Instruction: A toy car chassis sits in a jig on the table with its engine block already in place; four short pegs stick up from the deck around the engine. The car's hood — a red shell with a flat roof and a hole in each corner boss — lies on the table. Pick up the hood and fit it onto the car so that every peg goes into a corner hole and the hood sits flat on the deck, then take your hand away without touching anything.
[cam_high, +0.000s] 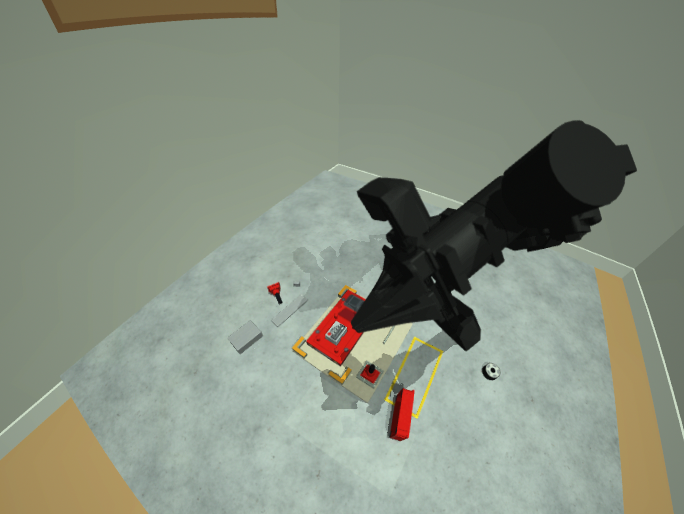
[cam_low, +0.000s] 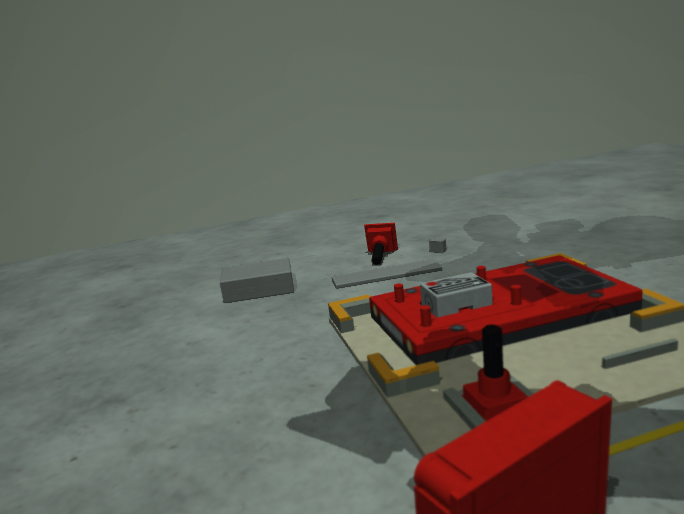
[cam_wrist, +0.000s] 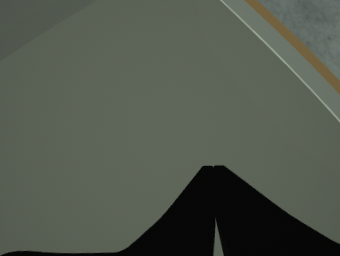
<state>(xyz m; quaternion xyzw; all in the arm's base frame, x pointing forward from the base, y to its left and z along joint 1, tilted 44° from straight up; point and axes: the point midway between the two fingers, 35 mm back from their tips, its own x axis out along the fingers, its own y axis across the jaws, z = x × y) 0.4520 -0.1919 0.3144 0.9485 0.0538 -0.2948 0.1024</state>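
at about five o'clock from the car (cam_high: 335, 333), the hood (cam_high: 401, 413) lies on its edge, untouched, so the gripper (cam_high: 358, 326), closed on nothing high above the table, should open wide, swing over and descend squarely onto it.

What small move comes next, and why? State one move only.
Probably open the end effector and swing it toward the hood. Its fingers are shut on nothing, high above the car, while the hood stands on edge on the table by the yellow outline, untouched. The four pegs around the engine block are bare.
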